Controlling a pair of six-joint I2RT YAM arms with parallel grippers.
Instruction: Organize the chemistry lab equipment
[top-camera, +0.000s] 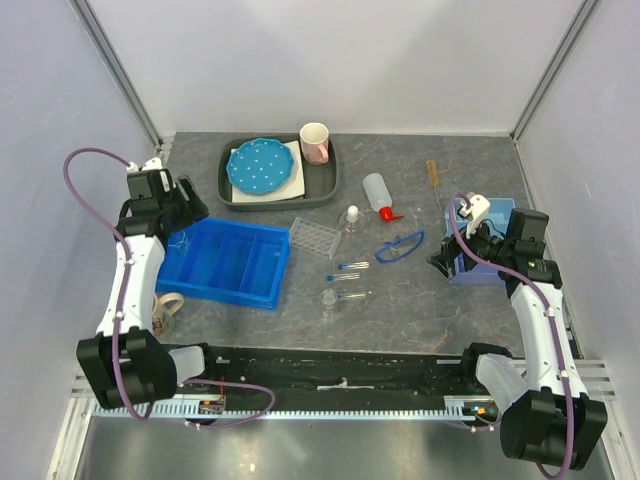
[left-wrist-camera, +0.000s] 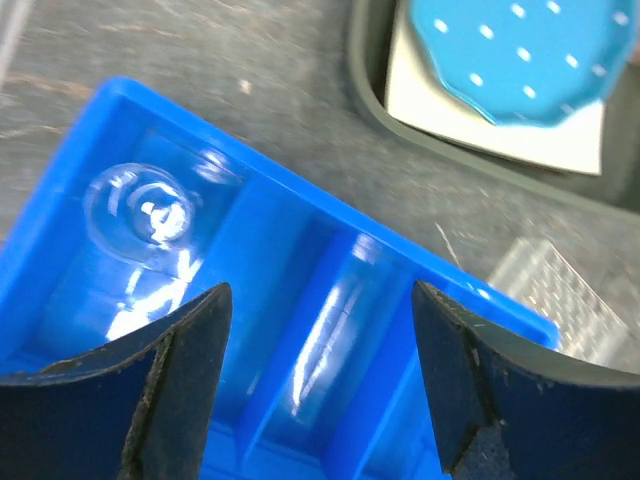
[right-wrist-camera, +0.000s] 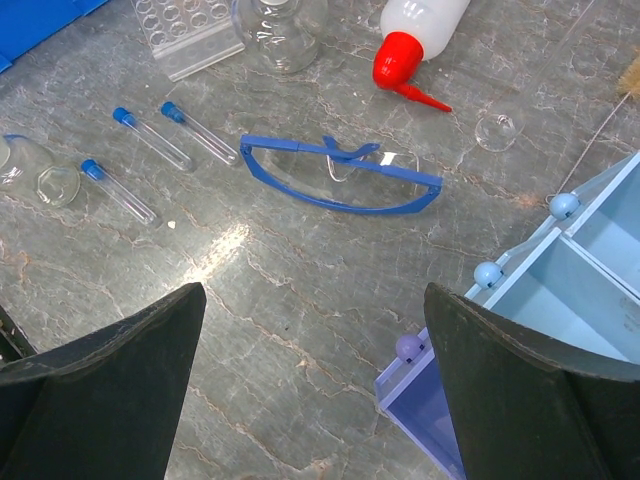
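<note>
One pair of blue goggles lies on the surface just ahead of the right hand, its long axis running across from finger to finger. That hand is the nearer, spread wide and empty. Beyond lie three blue-capped tubes, one clear tube rack, one squeeze bottle and one flask. The left hand, also wide open and empty, hangs over the blue bin, where one glass vessel rests.
</note>
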